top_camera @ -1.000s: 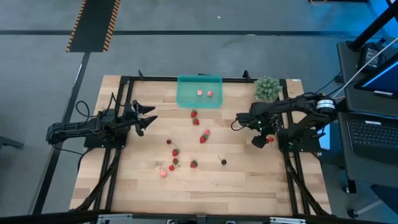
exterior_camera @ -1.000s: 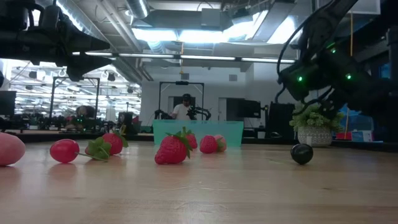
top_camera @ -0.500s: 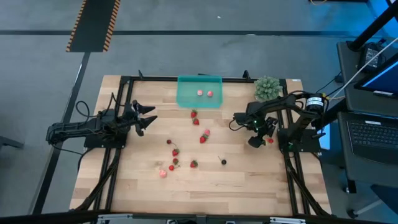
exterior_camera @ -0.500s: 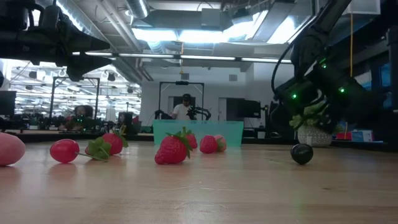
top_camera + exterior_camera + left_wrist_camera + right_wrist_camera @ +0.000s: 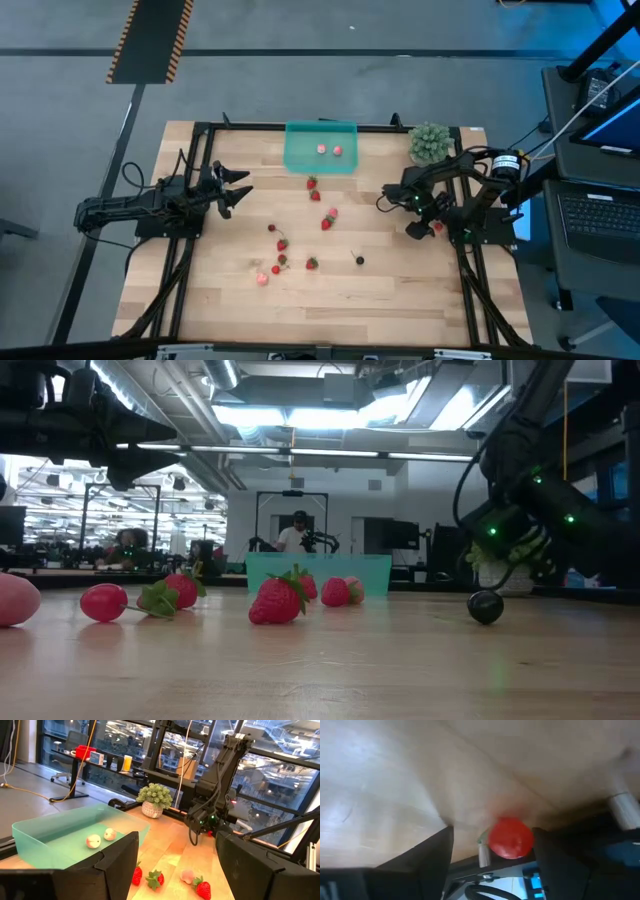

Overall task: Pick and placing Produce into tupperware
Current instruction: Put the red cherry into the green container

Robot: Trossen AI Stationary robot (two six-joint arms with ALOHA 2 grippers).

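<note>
The teal tupperware point(image 5: 320, 147) stands at the table's far middle with two pale pieces in it point(image 5: 98, 838). Red produce point(image 5: 326, 224) lies scattered over the table's middle, with a pink piece point(image 5: 262, 279) and a dark one point(image 5: 359, 259) nearer the front. One round red piece point(image 5: 510, 838) lies by the table's right edge. My right gripper point(image 5: 418, 230) slants down over it, open, a finger on either side and not touching it. At the table's left my left gripper point(image 5: 243, 192) waits, level and open.
A small green potted plant point(image 5: 430, 142) stands at the far right corner, close behind my right arm. The black frame rail point(image 5: 470, 270) runs along the table's right edge, right beside the red piece. In the low view a person point(image 5: 297, 532) shows far behind the table.
My right gripper has sunk toward the table at its right edge and tipped more steeply downward, coming close over the round red piece. Its fingers have stayed open. The produce and the tupperware have not moved.
</note>
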